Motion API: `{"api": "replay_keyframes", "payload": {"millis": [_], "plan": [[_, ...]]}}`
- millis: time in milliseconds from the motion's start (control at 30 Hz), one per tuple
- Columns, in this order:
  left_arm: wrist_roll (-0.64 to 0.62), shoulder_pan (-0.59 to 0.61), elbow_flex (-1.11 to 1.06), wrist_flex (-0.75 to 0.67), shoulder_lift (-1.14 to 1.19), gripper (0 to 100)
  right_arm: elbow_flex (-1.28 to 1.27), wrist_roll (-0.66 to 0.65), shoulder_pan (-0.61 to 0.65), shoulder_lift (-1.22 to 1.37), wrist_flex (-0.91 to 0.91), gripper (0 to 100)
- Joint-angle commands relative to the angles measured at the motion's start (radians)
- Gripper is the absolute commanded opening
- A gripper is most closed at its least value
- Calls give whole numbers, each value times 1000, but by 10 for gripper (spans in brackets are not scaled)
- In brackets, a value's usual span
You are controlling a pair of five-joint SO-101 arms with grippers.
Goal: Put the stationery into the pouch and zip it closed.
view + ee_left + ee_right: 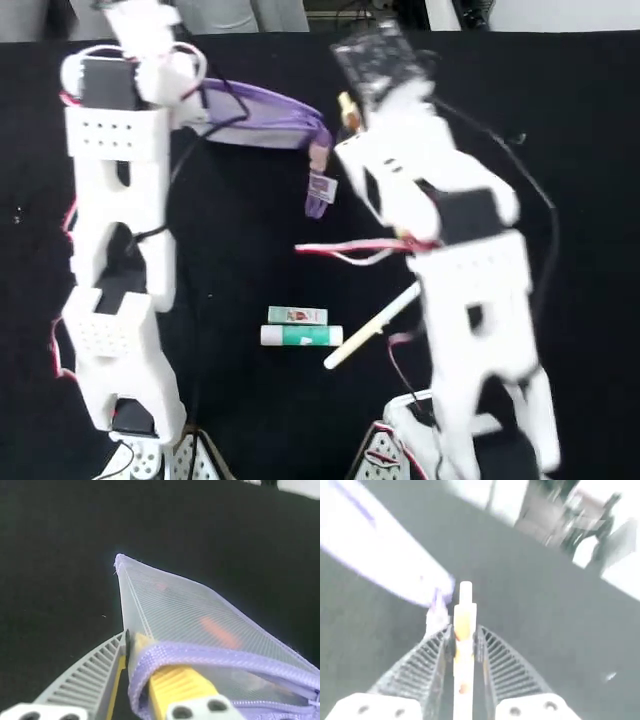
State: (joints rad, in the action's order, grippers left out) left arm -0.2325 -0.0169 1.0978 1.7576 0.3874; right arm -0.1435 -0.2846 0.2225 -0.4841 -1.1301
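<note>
I found the left gripper (131,649) clamped on the pouch (190,615) rim. The right gripper (464,636) pinched an orange-and-white pen (465,600) beside the pouch's end.

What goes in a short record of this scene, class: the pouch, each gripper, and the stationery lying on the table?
pouch: purple mesh pouch, open at the gripped end
left gripper: shut on the pouch's edge, one finger inside
right gripper: shut on an orange-and-white pen, near the pouch's other end
lying on table: small green box, green-and-white tube, white pen
table: black
</note>
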Motion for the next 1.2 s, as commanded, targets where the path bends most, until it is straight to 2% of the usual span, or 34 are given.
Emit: {"api": "replay_keyframes", "payload": {"millis": [0, 200, 333, 767, 967, 1167], "plan": [[-9, -31, -7, 5, -21, 29, 18, 12, -21, -179, 86, 11], [-31, -44, -12, 5, -21, 29, 4, 137, 6, -328, 180, 11], [-31, -96, -54, 5, -21, 29, -117, 149, 54, -437, 305, 11], [-23, -113, -73, 2, -11, 30, -875, 152, 222, -857, 1132, 11], [-21, -116, -77, 0, -11, 30, -1061, 153, 222, -875, 1453, 11], [-17, -117, -77, 0, -11, 30, -1107, 153, 222, -759, 1636, 11]]}}
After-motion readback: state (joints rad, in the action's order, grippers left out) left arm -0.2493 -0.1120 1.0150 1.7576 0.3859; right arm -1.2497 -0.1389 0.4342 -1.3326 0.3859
